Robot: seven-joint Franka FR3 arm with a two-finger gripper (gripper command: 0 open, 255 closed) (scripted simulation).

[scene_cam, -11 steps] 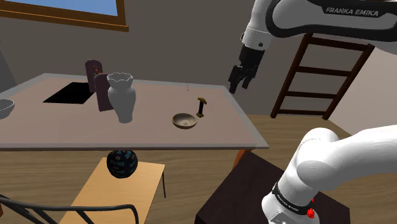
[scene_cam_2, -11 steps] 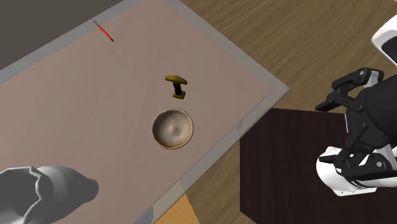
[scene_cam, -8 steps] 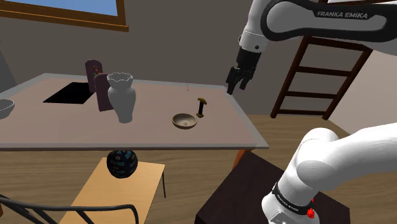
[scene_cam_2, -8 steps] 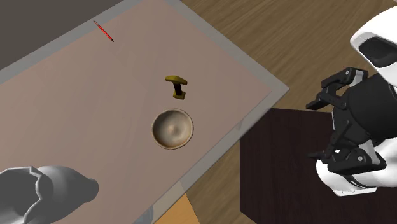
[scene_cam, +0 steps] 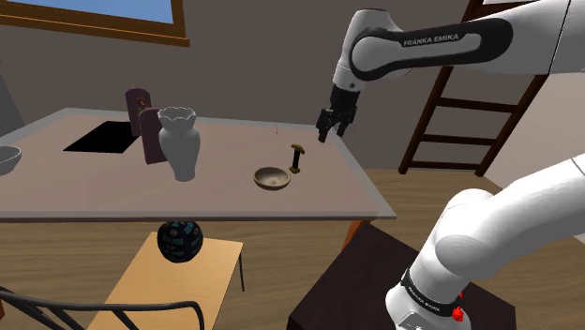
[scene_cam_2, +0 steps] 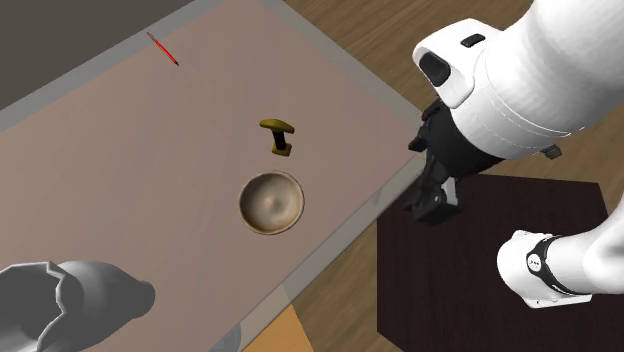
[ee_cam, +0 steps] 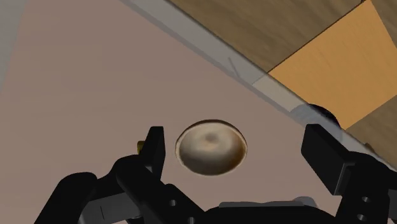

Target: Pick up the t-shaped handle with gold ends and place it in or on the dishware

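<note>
We see the T-shaped handle standing upright on the pinkish table. Its gold crossbar sits on top of a dark stem. It is just beside the brown bowl and does not touch it. The bowl has nothing in it.

In the wrist view the handle is almost wholly hidden. A small gold speck at the edge of one finger is probably an end of its crossbar, though we cannot be sure. The bowl shows plainly there, beyond the gap between the two fingers. The stem's lower end shows as a small gold foot in the second exterior view.

A white vase stands well apart from the bowl on the same table, and the second exterior view cuts it off at the corner. A thin red stick lies far up the table.

The gripper hangs in the air above the table, higher than the handle and to the shoulder view's right of it. Its fingers point down, stand spread apart and hold nothing. The forearm reaches across the top of the shoulder view toward the left, and the wrist bends downward. In the second exterior view the hand shows by the table's edge, next to the dark stand.
</note>
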